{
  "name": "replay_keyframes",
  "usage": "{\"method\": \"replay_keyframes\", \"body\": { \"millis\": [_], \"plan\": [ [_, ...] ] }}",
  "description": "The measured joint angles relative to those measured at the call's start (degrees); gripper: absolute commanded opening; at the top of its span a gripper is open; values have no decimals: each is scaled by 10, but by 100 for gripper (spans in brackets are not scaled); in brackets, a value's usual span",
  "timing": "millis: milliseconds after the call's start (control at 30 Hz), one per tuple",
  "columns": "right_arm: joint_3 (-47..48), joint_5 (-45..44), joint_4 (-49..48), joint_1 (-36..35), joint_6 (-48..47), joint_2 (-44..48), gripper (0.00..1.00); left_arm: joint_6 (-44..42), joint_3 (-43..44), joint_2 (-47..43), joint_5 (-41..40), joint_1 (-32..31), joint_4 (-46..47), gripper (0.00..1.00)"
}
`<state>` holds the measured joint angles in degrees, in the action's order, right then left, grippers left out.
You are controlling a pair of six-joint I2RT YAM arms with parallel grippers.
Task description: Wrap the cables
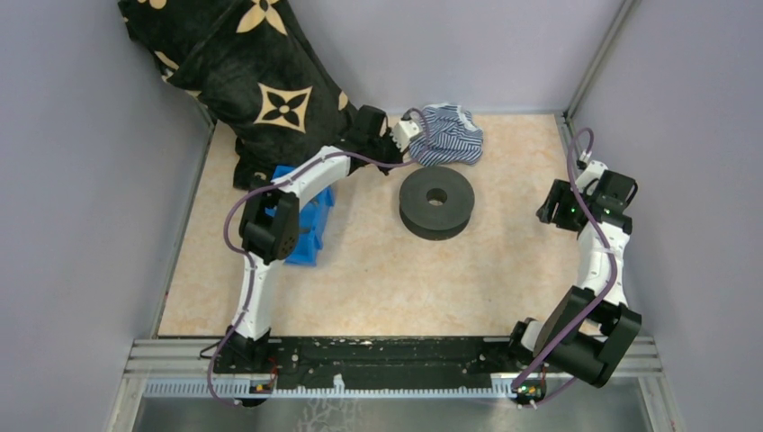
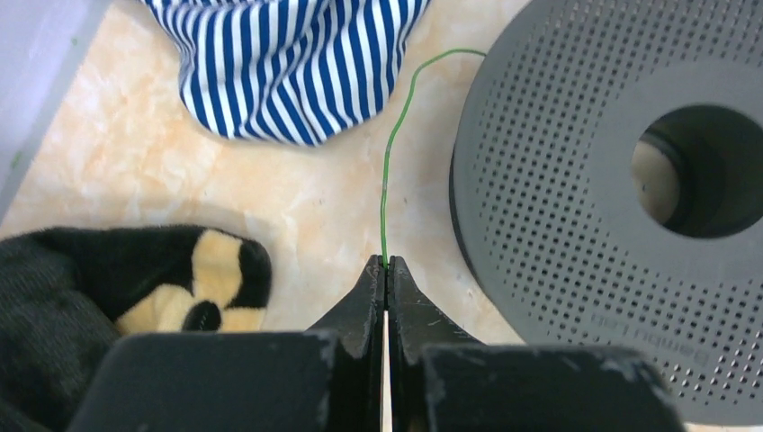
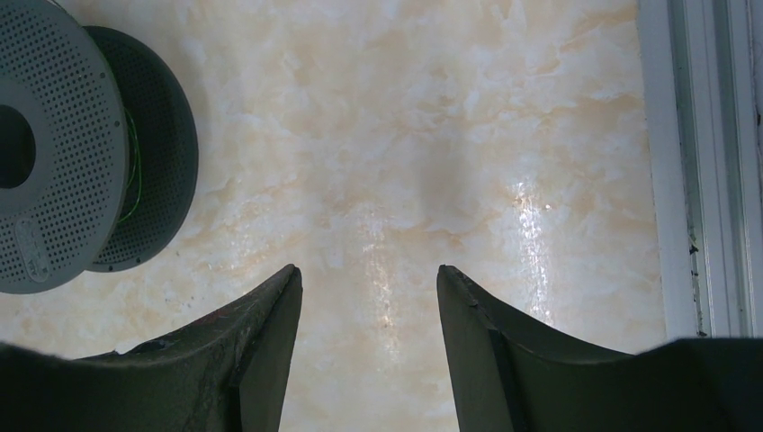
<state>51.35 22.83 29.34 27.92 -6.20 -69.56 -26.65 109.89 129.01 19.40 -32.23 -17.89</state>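
A thin green cable point(image 2: 389, 157) runs from my left gripper's point(image 2: 386, 262) tips up and curves right behind the grey perforated spool point(image 2: 621, 207). That gripper is shut on the cable's end, just left of the spool. In the top view the left gripper point(image 1: 389, 155) sits at the back, beside the dark round spool point(image 1: 437, 202). A few green turns of cable point(image 3: 133, 175) show between the spool's two discs point(image 3: 54, 153) in the right wrist view. My right gripper point(image 3: 369, 274) hangs open over bare floor; its place is at the right side point(image 1: 551, 209), apart from the spool.
A blue-and-white striped cloth point(image 1: 448, 133) lies behind the spool, also close above the left gripper point(image 2: 288, 63). A black and cream patterned blanket point(image 1: 243, 72) fills the back left, with a blue crate point(image 1: 306, 225) under the left arm. A metal rail point(image 3: 697, 162) borders the right side.
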Motion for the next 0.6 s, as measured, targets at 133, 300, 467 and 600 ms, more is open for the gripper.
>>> {"method": "replay_keyframes", "body": {
  "millis": [133, 300, 467, 600],
  "plan": [
    [0, 3, 0, 0, 0, 0, 57, -1, -39, -12, 1, 10, 0, 0],
    [0, 7, 0, 0, 0, -1, 57, -1, -103, -36, 1, 18, 2, 0],
    [0, 9, 0, 0, 0, -5, 57, 1, -159, -67, 2, 19, 5, 0],
    [0, 10, 0, 0, -2, -5, 57, 14, -190, -83, 10, 19, 16, 0]
  ]
}}
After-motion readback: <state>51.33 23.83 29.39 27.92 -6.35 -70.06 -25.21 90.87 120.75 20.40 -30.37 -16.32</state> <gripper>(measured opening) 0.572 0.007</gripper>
